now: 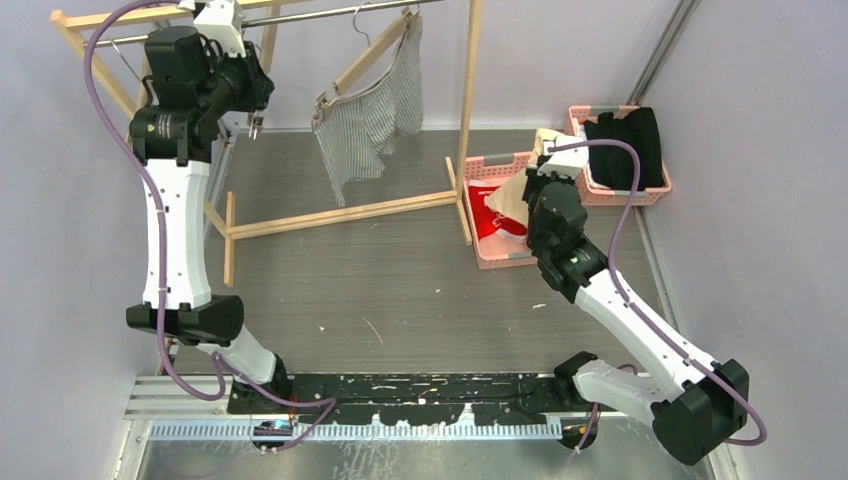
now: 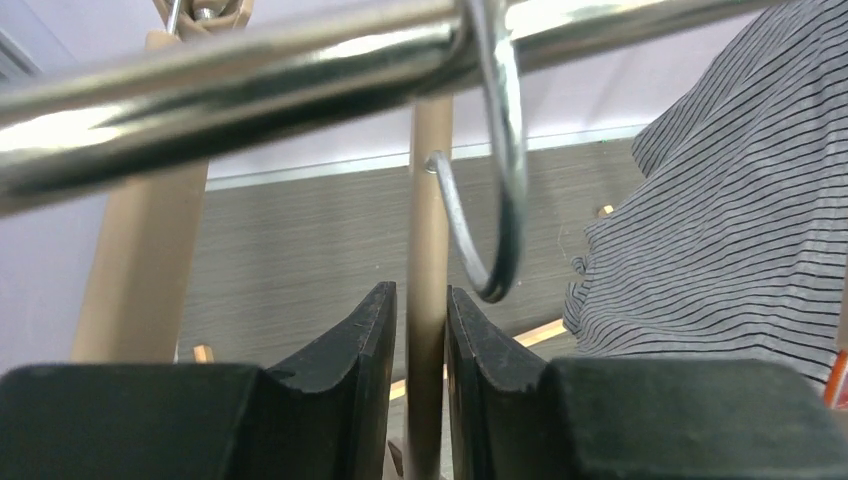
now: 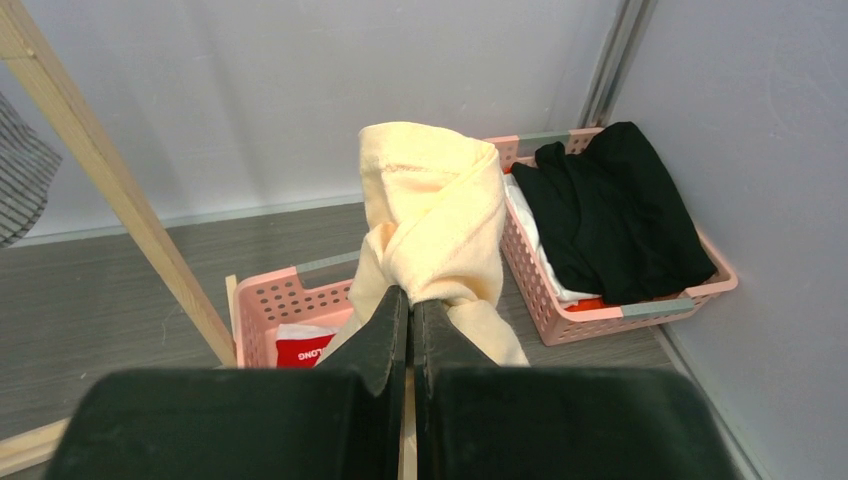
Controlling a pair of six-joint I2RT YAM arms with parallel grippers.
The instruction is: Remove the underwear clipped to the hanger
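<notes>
- While my right claw [image 3: 410, 300] is clenched on the cream-beige shorts [image 3: 435, 210], the bunched cloth stands up just ahead of its tips and droops to either side.
- Below and to the left of that claw sits a pink basket [image 3: 270, 295] with the red shorts [image 3: 300, 350] lying in it. Ahead and to the right, a second basket [image 3: 650, 305] holds the black garment [image 3: 610, 215], which is none of my business.
- My left claw [image 2: 420, 300] is up under the metal rail [image 2: 250, 70], its jaws a narrow slit apart around the wooden bar of an empty hanger. The hanger hook [image 2: 500, 150] loops over the rail just above and to the right of its tips.
- The pinstriped shorts [image 2: 720, 230] hang from the wooden hanger [image 1: 365, 65] to the right of my left claw, so I judge one pair is not yet off.
- I expect that pair to be light, limp and thin: it will stretch before a clip lets go. I would pinch it close under the clipped edge, not at the loose hem.
- Only the red pair shows writing: white letters, partly hidden, that seem to end in "LONG". The striped and cream pairs show no label that I can read.
</notes>
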